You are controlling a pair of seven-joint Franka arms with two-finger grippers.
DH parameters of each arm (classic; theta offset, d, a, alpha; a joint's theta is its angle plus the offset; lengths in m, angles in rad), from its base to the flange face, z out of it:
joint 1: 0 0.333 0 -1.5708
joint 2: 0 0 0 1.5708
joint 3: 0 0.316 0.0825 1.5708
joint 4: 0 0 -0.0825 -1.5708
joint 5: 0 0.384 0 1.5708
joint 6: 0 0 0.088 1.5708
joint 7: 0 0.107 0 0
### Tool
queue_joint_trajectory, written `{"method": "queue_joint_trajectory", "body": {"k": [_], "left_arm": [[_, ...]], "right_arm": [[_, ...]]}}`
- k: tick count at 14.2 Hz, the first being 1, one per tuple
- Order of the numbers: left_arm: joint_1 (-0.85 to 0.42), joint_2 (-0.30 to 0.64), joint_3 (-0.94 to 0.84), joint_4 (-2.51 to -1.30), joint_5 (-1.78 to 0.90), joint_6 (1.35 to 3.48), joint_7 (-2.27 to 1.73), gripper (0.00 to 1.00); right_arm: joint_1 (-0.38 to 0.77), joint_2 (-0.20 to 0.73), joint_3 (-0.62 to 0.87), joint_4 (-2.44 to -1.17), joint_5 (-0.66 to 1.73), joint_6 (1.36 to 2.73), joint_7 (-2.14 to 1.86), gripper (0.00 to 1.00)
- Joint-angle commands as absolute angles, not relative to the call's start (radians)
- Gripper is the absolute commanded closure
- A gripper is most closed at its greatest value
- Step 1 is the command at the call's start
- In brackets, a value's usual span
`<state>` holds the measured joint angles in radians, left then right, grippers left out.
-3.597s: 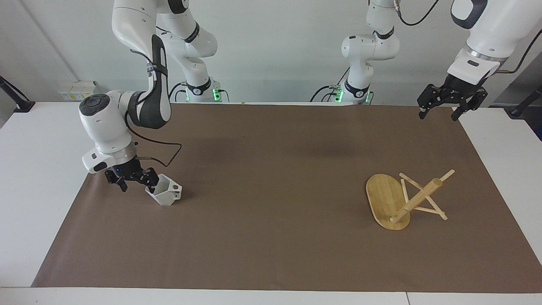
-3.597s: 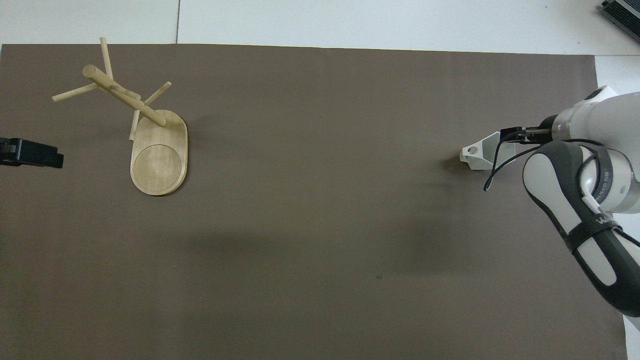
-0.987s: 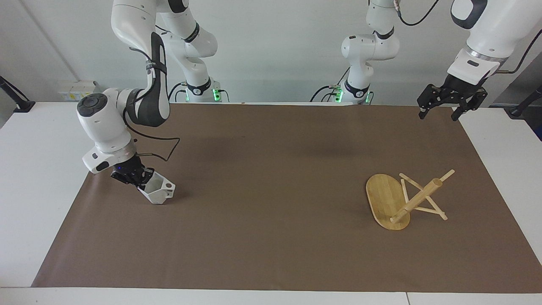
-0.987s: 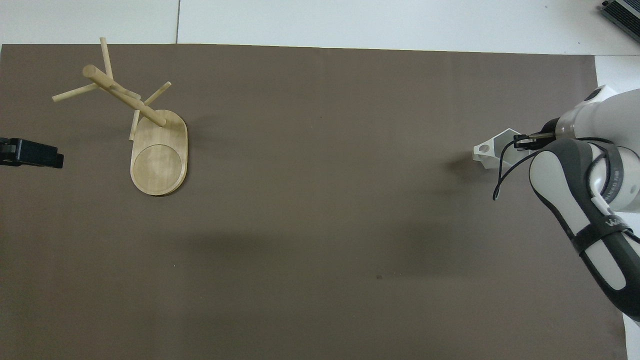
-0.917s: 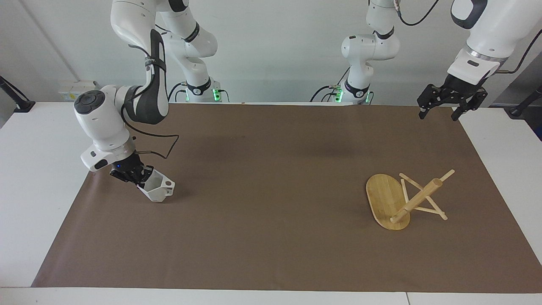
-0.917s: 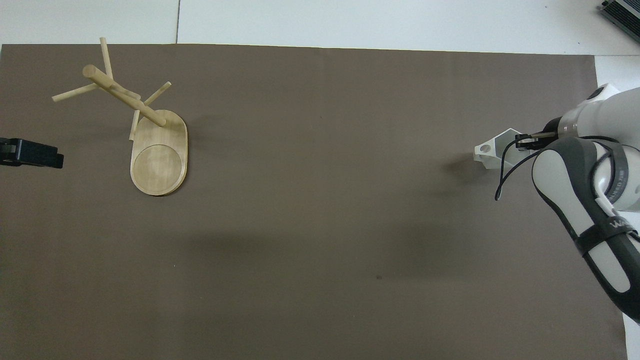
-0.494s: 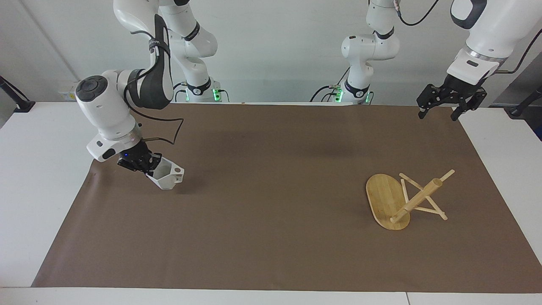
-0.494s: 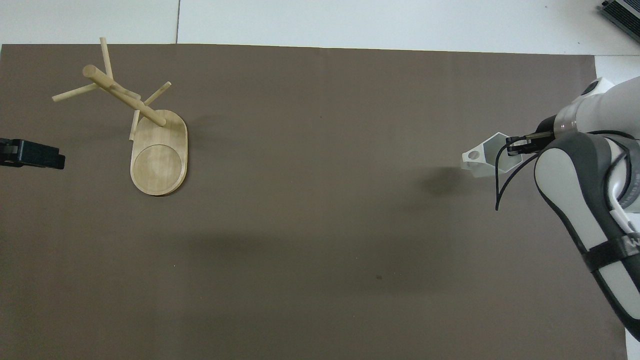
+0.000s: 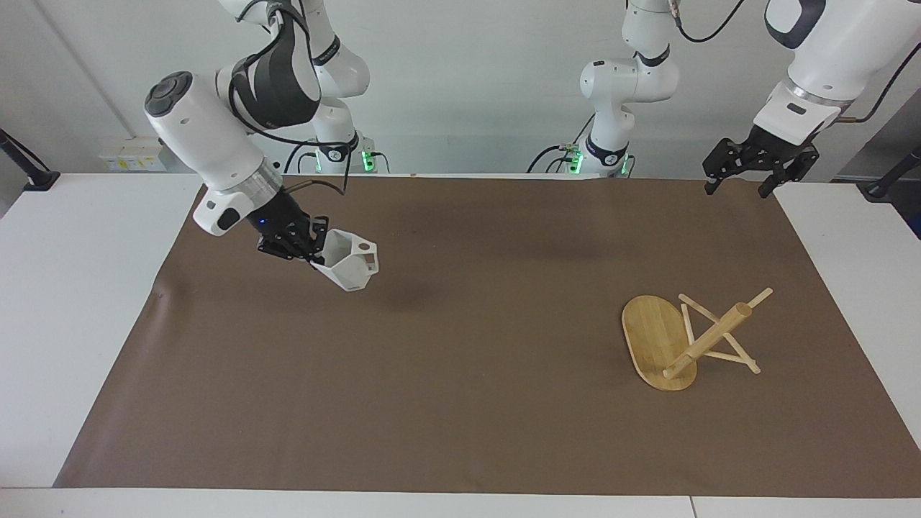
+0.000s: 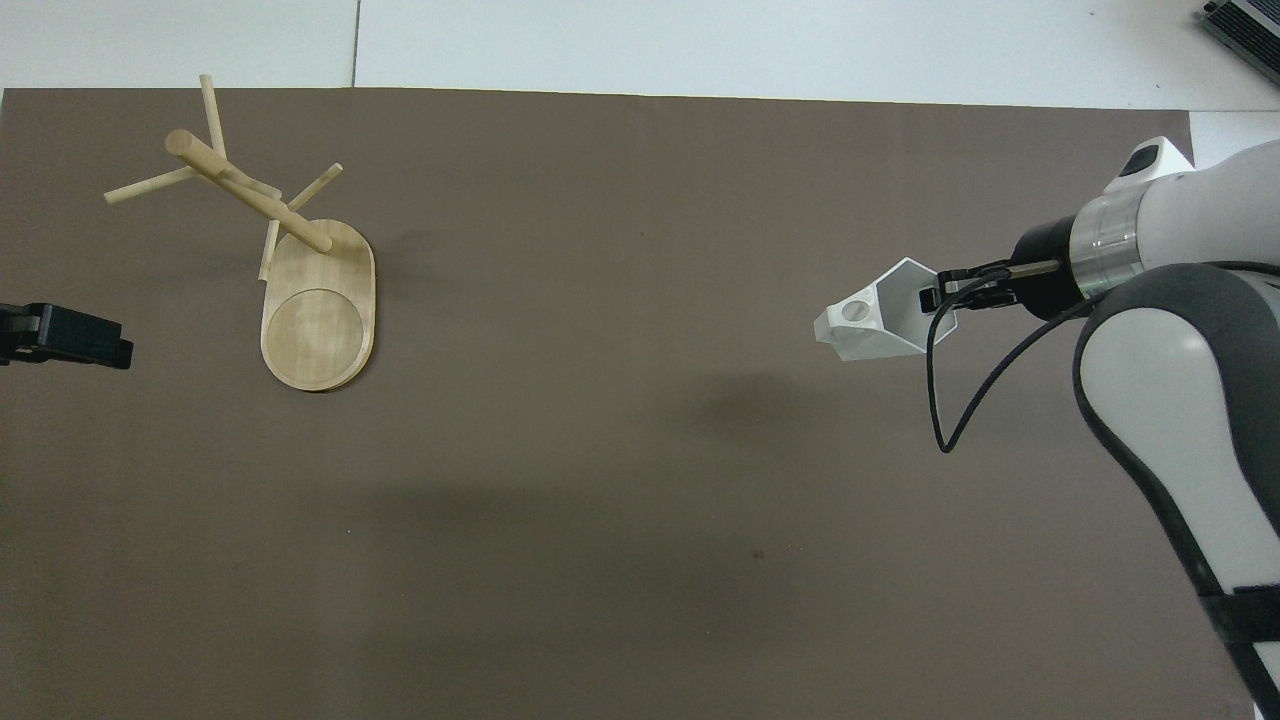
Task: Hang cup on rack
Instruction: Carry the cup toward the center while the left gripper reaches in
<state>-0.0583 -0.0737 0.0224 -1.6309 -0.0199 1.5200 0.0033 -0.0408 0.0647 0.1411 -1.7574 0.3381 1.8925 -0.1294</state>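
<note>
The white faceted cup (image 9: 349, 265) (image 10: 880, 322) hangs tilted in the air over the brown mat, its handle with the round hole pointing toward the left arm's end of the table. My right gripper (image 9: 316, 248) (image 10: 935, 295) is shut on the cup's rim. The bamboo rack (image 9: 709, 338) (image 10: 250, 190) stands on its oval base (image 9: 651, 334) (image 10: 318, 320) toward the left arm's end, its pegs bare. My left gripper (image 9: 735, 188) (image 10: 70, 337) waits open and holds nothing, raised over the mat at the left arm's end.
A brown mat (image 9: 460, 374) covers most of the white table (image 9: 72, 288). A black cable (image 10: 950, 400) loops below the right wrist. Both arm bases (image 9: 604, 155) stand at the robots' edge of the table.
The right gripper has lifted the cup off the mat and carried it up and toward the table's middle. The rack has stayed put and the left gripper has barely shifted.
</note>
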Motion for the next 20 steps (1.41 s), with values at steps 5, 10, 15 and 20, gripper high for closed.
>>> {"method": "queue_joint_trajectory", "body": {"k": [5,10,15,20], "left_arm": [[-0.09,-0.144,-0.054,-1.695,-0.049,1.281,-0.292,0.0],[-0.091,-0.218,-0.054,-1.834,-0.305,1.32,-0.783,0.0],[-0.078,-0.313,-0.052,-2.032,-0.555,1.536,-1.255,0.0],[-0.022,-0.33,-0.051,-2.108,-0.796,1.732,-1.546,0.0]], "right_arm": [[-0.051,0.006,0.31,-1.729,0.547,1.833,0.092,1.0],[-0.048,-0.003,0.4,-1.73,0.685,1.917,0.213,1.0],[-0.031,0.0,0.466,-1.741,0.801,2.087,0.379,1.0],[-0.029,0.009,0.532,-1.769,0.804,2.19,0.416,1.0]]}}
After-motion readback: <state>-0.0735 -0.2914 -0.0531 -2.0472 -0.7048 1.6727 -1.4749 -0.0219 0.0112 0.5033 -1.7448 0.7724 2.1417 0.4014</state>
